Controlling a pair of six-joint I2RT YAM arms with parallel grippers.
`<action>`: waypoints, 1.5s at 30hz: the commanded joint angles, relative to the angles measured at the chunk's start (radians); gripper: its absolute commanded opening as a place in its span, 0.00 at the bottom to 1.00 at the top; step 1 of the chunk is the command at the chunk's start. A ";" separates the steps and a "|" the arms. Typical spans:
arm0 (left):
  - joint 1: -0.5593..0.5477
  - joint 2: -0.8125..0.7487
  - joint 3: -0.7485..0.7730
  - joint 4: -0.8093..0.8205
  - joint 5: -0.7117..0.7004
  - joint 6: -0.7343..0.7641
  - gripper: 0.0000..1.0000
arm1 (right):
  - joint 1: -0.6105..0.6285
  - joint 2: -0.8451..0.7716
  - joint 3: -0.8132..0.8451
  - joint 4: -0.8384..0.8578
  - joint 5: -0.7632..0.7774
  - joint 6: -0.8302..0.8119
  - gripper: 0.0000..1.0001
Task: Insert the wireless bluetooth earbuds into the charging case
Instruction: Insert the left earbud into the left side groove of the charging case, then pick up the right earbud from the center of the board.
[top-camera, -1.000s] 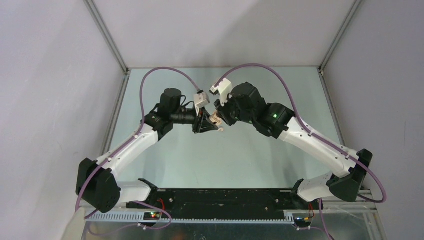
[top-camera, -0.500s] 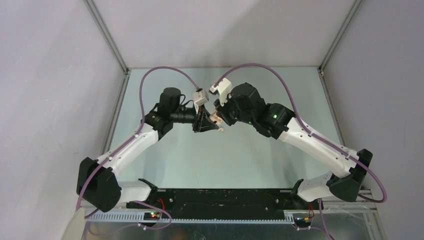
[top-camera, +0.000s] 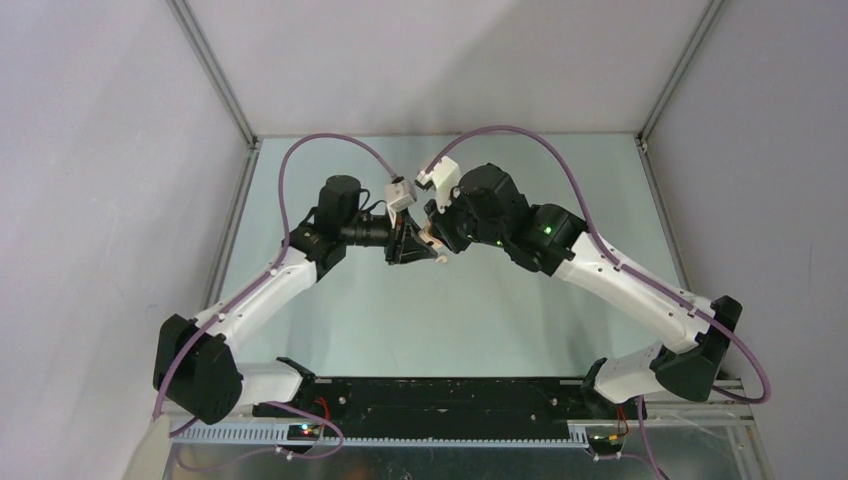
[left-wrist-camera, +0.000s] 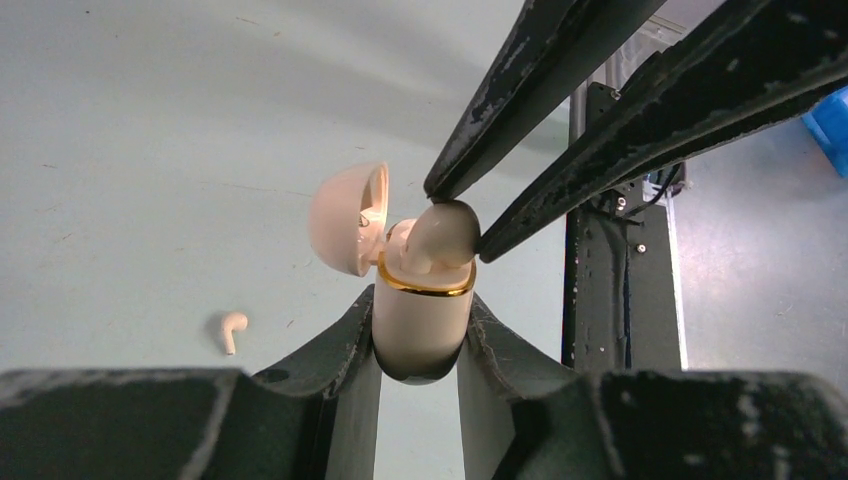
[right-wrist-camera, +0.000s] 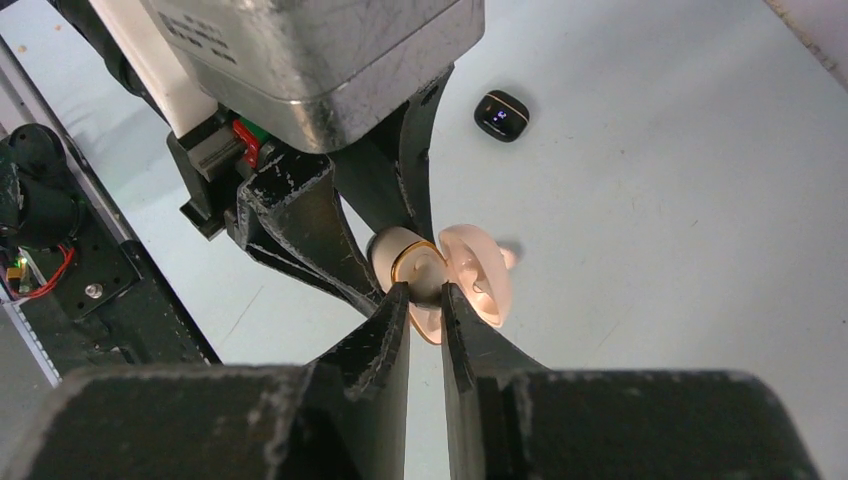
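My left gripper (left-wrist-camera: 420, 300) is shut on the lower body of a beige charging case (left-wrist-camera: 420, 325) with a gold rim, held above the table. Its lid (left-wrist-camera: 345, 218) is swung open to the left. My right gripper (left-wrist-camera: 458, 215) comes in from the upper right, shut on a beige earbud (left-wrist-camera: 443, 232) that sits at the case's open mouth. In the right wrist view the fingers (right-wrist-camera: 398, 300) pinch at the gold rim beside the open lid (right-wrist-camera: 480, 272). A second beige earbud (left-wrist-camera: 232, 328) lies loose on the table. From above, both grippers (top-camera: 425, 242) meet mid-table.
A small black case (right-wrist-camera: 501, 114) with a lit dot lies on the table beyond the grippers. A black rail (top-camera: 440, 395) runs along the near edge between the arm bases. Metal frame posts (top-camera: 215, 75) stand at the back corners.
The right wrist has edged slightly left toward the case and its fingers have closed a touch more. The left arm has stayed still.
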 joint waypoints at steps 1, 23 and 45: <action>0.006 -0.017 -0.001 0.067 -0.013 -0.001 0.01 | 0.018 0.017 0.057 0.006 -0.071 0.038 0.19; 0.020 -0.123 -0.001 -0.051 -0.004 0.173 0.01 | -0.119 -0.191 0.062 -0.012 -0.165 -0.114 0.54; 0.274 -0.355 0.028 -0.046 0.034 0.130 0.01 | -0.484 0.053 -0.090 0.106 -0.449 -0.105 0.61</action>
